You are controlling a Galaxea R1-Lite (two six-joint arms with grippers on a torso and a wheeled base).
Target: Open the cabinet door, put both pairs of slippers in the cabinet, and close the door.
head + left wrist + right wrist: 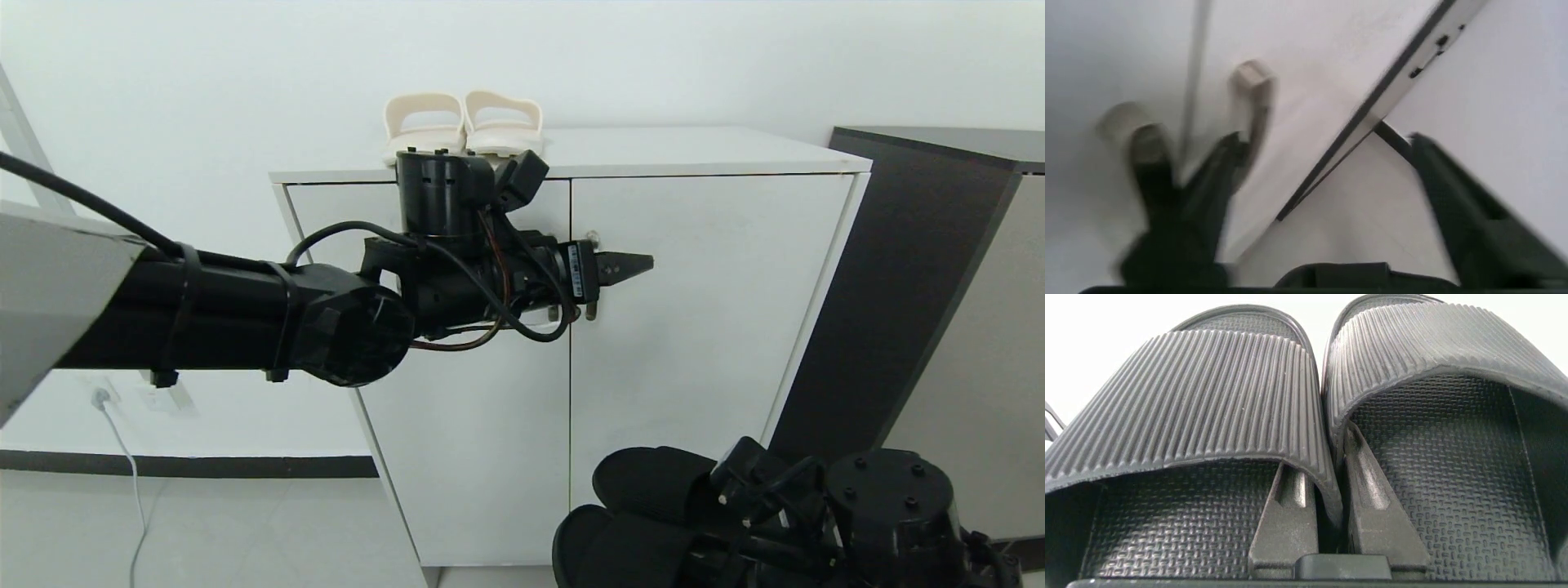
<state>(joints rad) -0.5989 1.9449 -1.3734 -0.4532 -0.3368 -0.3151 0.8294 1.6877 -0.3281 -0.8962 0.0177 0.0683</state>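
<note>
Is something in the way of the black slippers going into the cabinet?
Yes. The cabinet doors are shut. The right gripper holds the black slippers below, and the left gripper is by the handles.

Cabinet doors (702, 327) are shut flush, with no passage into the interior. The door face lies close beyond the left gripper (624, 268). A door knob (1251, 77) sits just beside one finger, and a door handle is in the gap between its spread fingers. Above that gripper, cream slippers (463, 122) occupy the cabinet top's front edge. Farther to its right, a dark cabinet (898, 286) closes off the side. Well below it, black slippers (653, 498) stand before the lower door front, clamped in the right gripper (1323, 482).
</note>
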